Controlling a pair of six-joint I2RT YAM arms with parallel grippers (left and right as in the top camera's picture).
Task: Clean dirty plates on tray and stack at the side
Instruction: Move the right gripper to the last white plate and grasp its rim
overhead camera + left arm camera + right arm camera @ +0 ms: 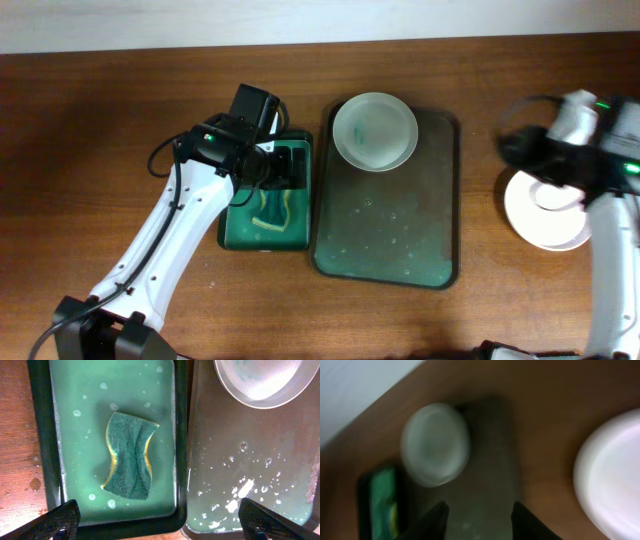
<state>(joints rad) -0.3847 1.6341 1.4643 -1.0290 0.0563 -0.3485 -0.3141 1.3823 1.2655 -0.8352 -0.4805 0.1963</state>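
Note:
One white plate [375,131] with a faint teal smear lies at the far left of the wet dark tray [435,240]. It also shows in the left wrist view [260,382] and, blurred, in the right wrist view [436,444]. White plates [545,212] sit stacked on the table right of the tray, also in the right wrist view [612,475]. My left gripper [285,166] is open and empty above the green container, its fingertips [157,520] wide apart. My right gripper [520,147] is open and empty, its fingers [477,520] blurred, between the tray and the stack.
A green rectangular container [236,232] with soapy water stands left of the tray, seen also in the left wrist view [80,390]. A green and yellow sponge [129,455] lies in it. Water drops and foam [235,495] cover the tray's floor.

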